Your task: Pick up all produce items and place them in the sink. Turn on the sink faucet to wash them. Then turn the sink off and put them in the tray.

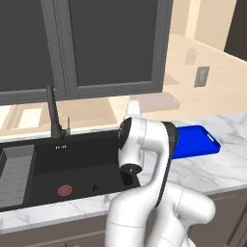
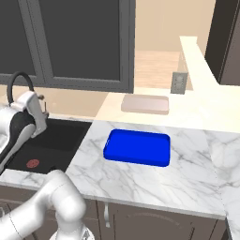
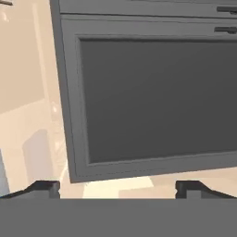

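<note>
The black sink point(image 1: 77, 161) with its red drain point(image 1: 64, 190) lies in the white marble counter, left of my arm. Behind the basin the slim black sink faucet point(image 1: 54, 118) stands with no water running. To the right of the sink the blue tray point(image 2: 137, 147) rests bare on the counter. No produce items are in view. My gripper point(image 3: 118, 187) is open, its fingertips point(image 3: 46, 188) wide apart with nothing between them. It is raised above the sink's right end and faces the dark cabinet doors above the counter.
A grey ribbed drying rack point(image 1: 14, 173) sits in the sink's left end. A pale reflection of the tray shows in the wall behind it. The wall cabinet point(image 3: 69, 115) is close ahead of the hand. Bare marble counter point(image 2: 140, 180) spreads around the tray.
</note>
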